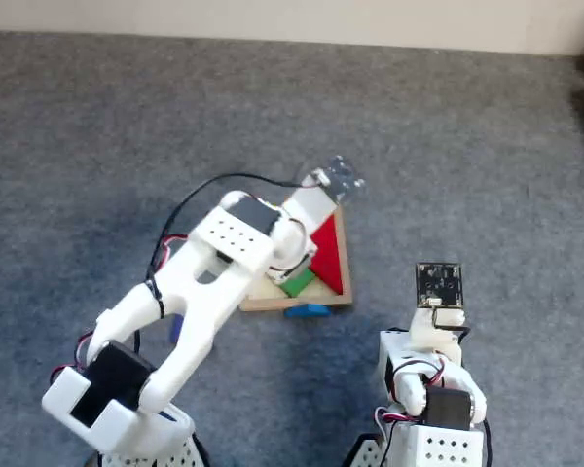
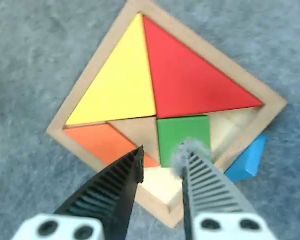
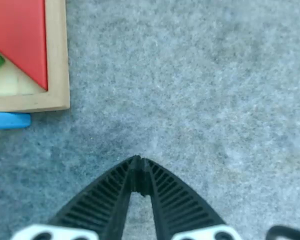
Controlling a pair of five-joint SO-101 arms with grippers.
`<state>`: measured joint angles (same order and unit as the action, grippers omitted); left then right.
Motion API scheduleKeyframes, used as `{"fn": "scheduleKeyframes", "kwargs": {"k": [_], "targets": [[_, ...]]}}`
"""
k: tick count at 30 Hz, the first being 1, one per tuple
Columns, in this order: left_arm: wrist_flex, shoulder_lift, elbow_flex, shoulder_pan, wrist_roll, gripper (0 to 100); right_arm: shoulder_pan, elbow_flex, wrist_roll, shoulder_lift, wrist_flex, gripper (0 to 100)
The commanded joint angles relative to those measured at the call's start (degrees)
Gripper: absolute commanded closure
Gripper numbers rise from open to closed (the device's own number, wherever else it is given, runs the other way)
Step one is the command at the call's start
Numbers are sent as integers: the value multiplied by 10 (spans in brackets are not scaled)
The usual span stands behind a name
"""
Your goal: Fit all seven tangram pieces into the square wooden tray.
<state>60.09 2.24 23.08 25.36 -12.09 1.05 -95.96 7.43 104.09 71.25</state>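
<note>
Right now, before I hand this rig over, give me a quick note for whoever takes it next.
Left gripper: open, hovering over the tray, near the green square.
Right gripper: shut, empty, over the carpet beside the tray.
Done: yellow triangle, red triangle, green square and orange piece lie in the tray.
Left: blue piece lies outside against the tray's edge; bare wood gaps are unfilled.

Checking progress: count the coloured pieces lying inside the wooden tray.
4: yellow triangle and red triangle fill half the tray; green square sits centrally; orange piece lies along one edge; blue piece lies outside. The left gripper may hide more.
</note>
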Motion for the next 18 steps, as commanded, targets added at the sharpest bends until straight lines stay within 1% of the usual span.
{"fn": "scheduleKeyframes", "kwargs": {"k": [1, 4, 7, 12, 18], "targets": [[46, 9, -40, 9, -5, 860, 6, -58, 6, 10, 4, 993], [100, 9, -57, 45, -5, 814, 6, -58, 6, 10, 4, 993], [120, 5, -58, 78, -4, 800, 6, -58, 6, 10, 4, 993], [117, -9, -43, 91, -5, 796, 6, -58, 6, 10, 4, 993], [92, -67, -40, 93, -5, 800, 6, -58, 6, 10, 4, 993]]}}
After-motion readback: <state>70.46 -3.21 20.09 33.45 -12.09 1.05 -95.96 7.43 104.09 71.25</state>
